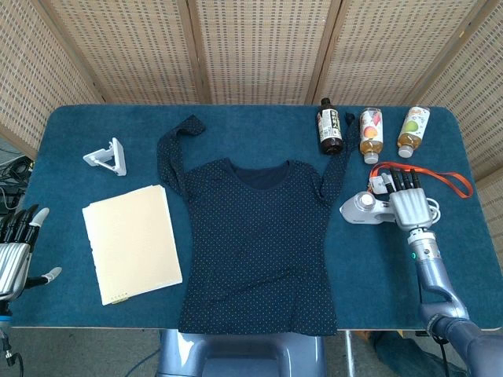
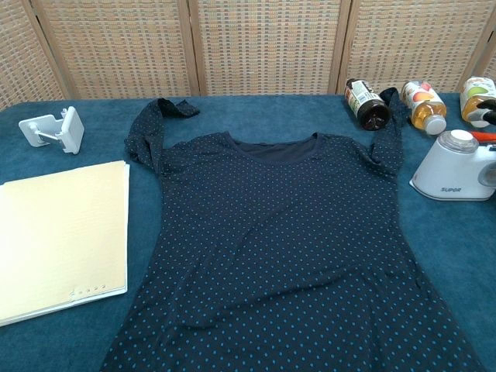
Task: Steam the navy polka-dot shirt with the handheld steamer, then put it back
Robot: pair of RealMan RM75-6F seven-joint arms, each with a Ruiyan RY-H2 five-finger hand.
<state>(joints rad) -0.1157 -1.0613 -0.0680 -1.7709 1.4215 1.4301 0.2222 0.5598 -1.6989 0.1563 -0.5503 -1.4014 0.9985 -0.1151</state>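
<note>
I'm at the pick-up step: my right hand (image 1: 410,207), fingers spread, hovers over the steamer (image 1: 363,208), right of the flat shirt (image 1: 258,239). Next, close around its handle. My left hand (image 1: 16,253) idles open, far left.

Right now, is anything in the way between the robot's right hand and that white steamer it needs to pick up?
Nothing visible blocks it. In the head view the right hand lies right over the steamer's handle end. Its fingers have not closed on it yet. An orange strap lies just behind.

Test booth — wicker screens (image 1: 259,47), blue-covered table (image 1: 78,126)
</note>
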